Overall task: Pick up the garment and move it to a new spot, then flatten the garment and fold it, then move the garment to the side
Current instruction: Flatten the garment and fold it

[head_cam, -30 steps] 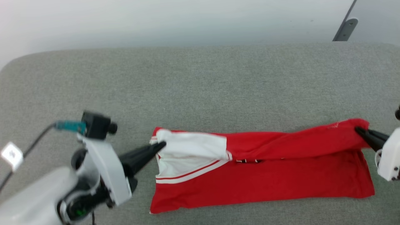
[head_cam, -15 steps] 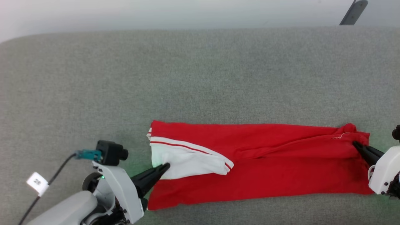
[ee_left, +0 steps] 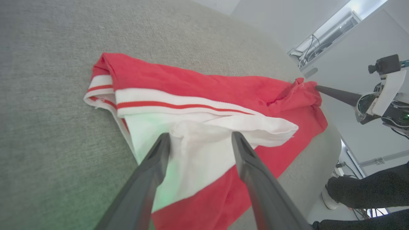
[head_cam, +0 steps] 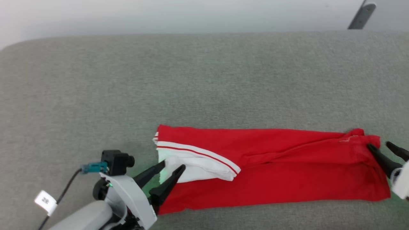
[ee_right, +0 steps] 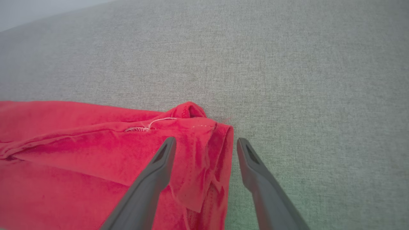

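Both our jaws have just opened: the left gripper (head_cam: 174, 164) and right gripper (head_cam: 378, 144) have let the garment (head_cam: 287, 166) go, folded lengthwise; next, we judge, a crosswise fold

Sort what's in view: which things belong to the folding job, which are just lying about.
Job: the garment on the grey surface; left gripper and right gripper, both open at its ends.
Lying about: a dark bracket beyond the surface; a person's dark-clothed limb.
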Controlling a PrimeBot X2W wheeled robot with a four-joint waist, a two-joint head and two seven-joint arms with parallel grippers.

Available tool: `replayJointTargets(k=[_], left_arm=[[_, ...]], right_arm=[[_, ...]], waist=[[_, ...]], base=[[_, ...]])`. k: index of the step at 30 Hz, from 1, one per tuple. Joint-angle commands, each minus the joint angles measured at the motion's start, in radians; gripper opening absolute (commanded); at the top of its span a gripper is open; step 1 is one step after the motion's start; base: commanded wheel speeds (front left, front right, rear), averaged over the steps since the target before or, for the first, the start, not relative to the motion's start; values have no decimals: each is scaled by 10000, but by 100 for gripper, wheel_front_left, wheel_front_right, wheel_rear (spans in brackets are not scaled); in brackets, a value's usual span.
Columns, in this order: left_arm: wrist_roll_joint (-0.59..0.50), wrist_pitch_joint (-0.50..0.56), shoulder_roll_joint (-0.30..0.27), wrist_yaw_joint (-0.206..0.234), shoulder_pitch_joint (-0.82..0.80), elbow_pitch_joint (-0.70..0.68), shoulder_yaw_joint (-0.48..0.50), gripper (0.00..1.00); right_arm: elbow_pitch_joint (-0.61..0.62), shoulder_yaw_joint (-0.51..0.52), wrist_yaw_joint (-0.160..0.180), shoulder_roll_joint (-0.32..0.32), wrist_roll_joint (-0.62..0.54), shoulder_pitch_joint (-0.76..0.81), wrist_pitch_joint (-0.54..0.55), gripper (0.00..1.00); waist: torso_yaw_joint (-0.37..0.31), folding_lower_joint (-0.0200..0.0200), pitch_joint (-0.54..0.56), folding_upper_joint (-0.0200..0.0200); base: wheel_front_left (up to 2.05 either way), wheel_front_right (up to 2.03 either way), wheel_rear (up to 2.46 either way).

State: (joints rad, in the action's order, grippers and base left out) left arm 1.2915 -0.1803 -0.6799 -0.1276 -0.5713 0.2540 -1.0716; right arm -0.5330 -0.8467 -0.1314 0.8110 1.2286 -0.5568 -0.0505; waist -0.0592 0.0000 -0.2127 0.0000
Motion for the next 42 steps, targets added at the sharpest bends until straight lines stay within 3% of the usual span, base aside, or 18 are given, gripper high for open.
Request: replayJointTargets(k=[1, 9, 15, 22, 27, 28, 29, 31, 32, 36, 42], left_arm=[[-19, -248, 170, -20, 247, 88, 92, 100], [-370, -830, 1245, 41, 1029, 816, 962, 100], [-1708, -846, 2030, 157, 1855, 1334, 2310, 100], [-4589, -851, 3092, 442, 2994, 1198, 4968, 100], [-7772, -830, 3587, 792, 3758, 329, 6597, 100], [-8342, -831, 3685, 846, 3892, 135, 6845, 100], [-8806, -831, 3788, 872, 4027, -40, 7107, 100], [-9674, -831, 3991, 941, 4241, -417, 7581, 100], [-10018, -831, 4104, 936, 4353, -587, 7784, 100], [-11063, -831, 4456, 837, 4716, -1162, 8451, 100], [-11691, -832, 4931, 633, 4962, -1616, 9310, 100]], right_arm=[[122, 129, 16, 223, 236, 251, 98, 100], [-140, 320, 16, 770, 1319, 1064, 845, 100], [-532, 83, 16, 795, 1392, 1462, 1295, 100], [-892, 85, 9, 366, 1468, 1453, 1530, 100], [-961, 81, 2, 25, 1641, 1382, 1841, 100], [-951, 49, -8, -25, 1662, 1380, 1950, 94], [-973, 34, -24, -91, 1686, 1358, 2019, 62], [-1053, 17, -31, -216, 1695, 1250, 2154, 15], [-1050, 9, -33, -289, 1679, 1225, 2187, 2], [-1166, 124, -14, -352, 1660, 976, 2120, 0], [-1342, 683, 18, -74, 1792, 541, 1635, 0]], waist=[[346, 0, 272, 0], [1323, 0, 535, 0], [1912, 0, 600, 0], [2246, 0, 584, 0], [2253, 0, 533, 0], [2237, 0, 530, 0], [2203, 0, 534, 0], [2132, 0, 543, 0], [2091, 0, 545, 0], [1907, 0, 472, 0], [1483, 0, 266, 0]], base=[[0, 0, 0], [0, 0, 0], [0, 0, 0], [0, 0, 0], [0, 0, 0], [0, 0, 0], [0, 0, 0], [0, 0, 0], [0, 0, 0], [0, 0, 0], [0, 0, 0]])
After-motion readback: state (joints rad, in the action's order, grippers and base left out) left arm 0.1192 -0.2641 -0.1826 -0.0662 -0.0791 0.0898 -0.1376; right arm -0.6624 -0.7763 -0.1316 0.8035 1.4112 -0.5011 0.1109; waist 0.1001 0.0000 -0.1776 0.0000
